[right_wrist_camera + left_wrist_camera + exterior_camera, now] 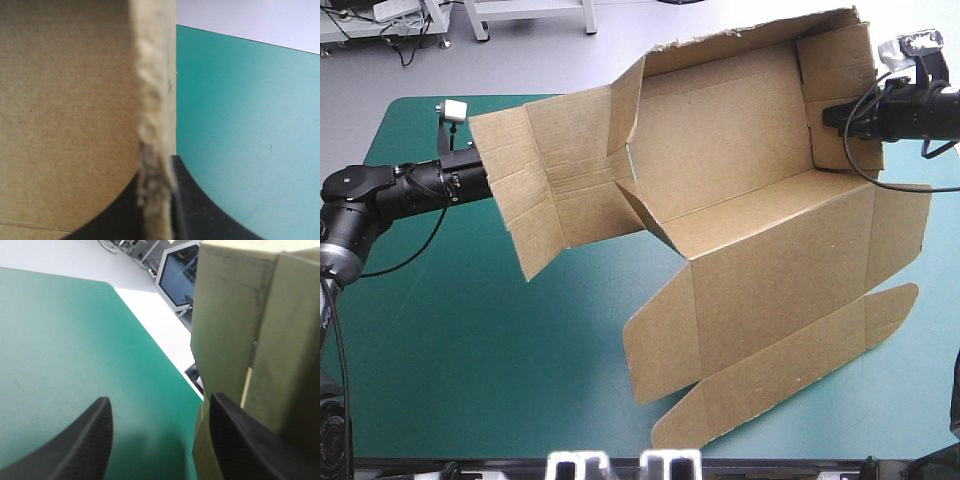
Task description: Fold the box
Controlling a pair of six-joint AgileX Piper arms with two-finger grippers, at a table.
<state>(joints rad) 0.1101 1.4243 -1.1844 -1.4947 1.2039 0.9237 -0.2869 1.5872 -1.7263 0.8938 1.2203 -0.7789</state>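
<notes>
- Over tabletop [470, 330]: box [750, 200] half-formed, right hand [167, 170] clamped on its end wall [835, 80].
- Left hand [160, 399] open, flap [550, 170] beside one finger [235, 440]; grip flap, fold inward slow, no tugging.

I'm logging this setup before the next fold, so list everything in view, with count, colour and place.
box: one, brown, part-folded with some walls raised, across the table's middle and right
table cover: one, teal-green, under the box
left gripper: one, black fingers, open, at the box's left flap with board beside one finger
right gripper: one, black fingers, shut on the box's far right wall
</notes>
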